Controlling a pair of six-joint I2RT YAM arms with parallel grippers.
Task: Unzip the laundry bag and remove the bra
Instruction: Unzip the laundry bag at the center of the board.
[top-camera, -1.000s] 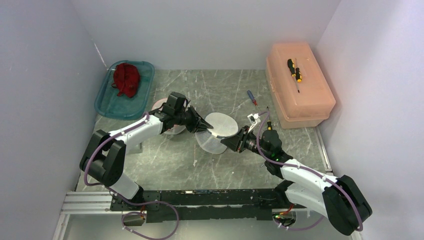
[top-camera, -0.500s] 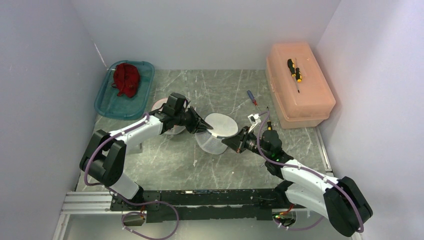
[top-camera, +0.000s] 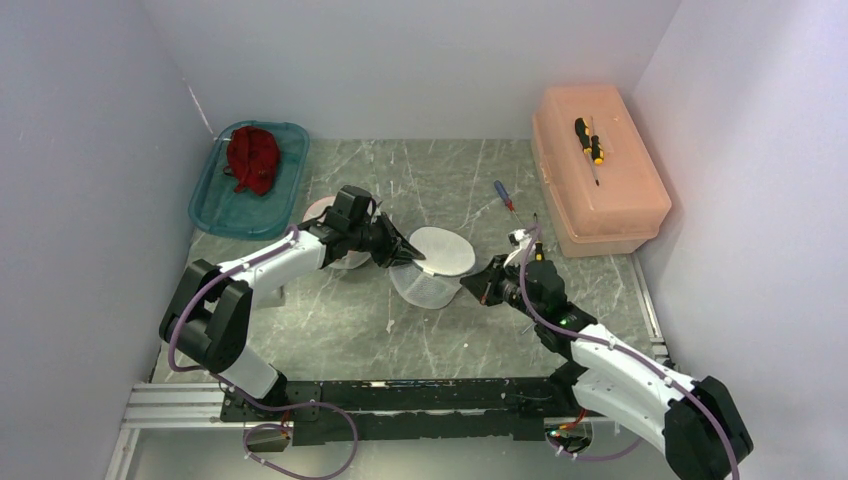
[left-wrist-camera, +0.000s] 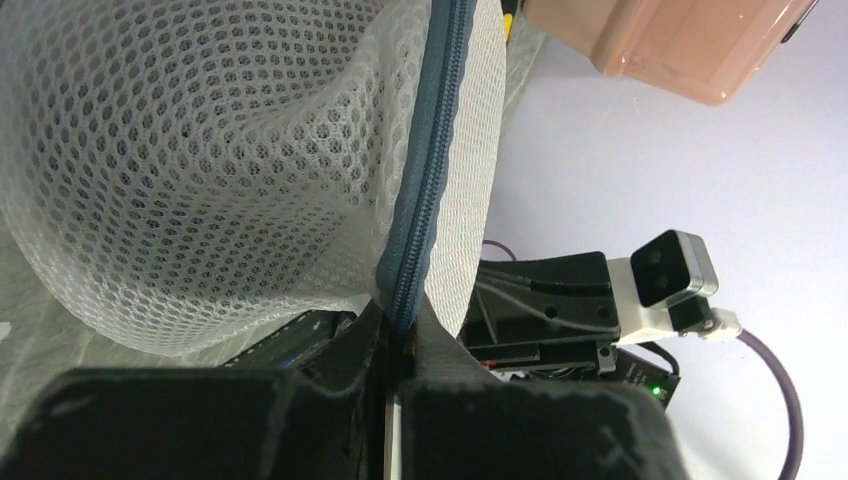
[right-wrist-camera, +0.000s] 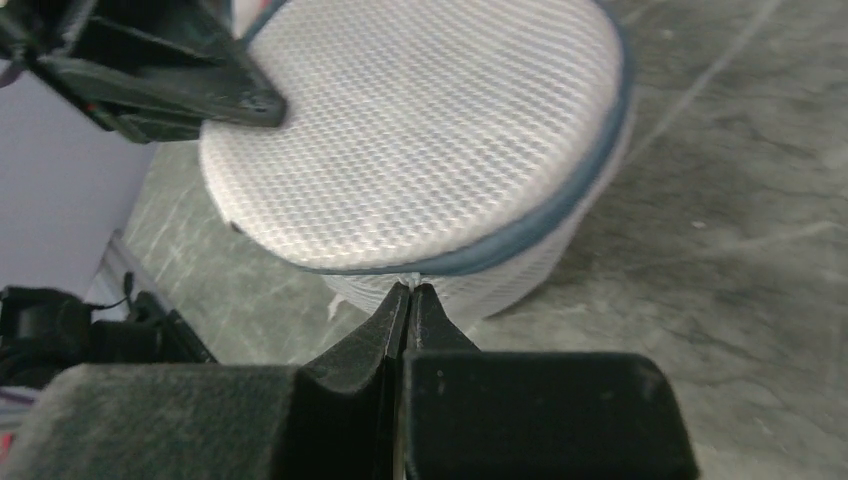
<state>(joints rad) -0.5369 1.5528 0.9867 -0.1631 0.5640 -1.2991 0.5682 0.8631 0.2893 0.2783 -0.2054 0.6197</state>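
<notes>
Grey surface (top-camera: 330, 320), centre: mesh laundry bag (top-camera: 430, 270) light, floppy, likely collapses easily. Left end effector (top-camera: 416, 257) clamped on zipper (left-wrist-camera: 425, 170) seam; right end effector (top-camera: 466, 287) pressed together at rim, catch unclear. Hold zipper, not mesh.

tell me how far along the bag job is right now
Done: the left gripper is clamped on the bag's blue zipper edge. In hand: the right gripper is pinched shut at the near seam; whether it has the pull, I can't tell. Left: the zipper looks closed where visible, so unzipping and taking the bra out both remain.
</notes>
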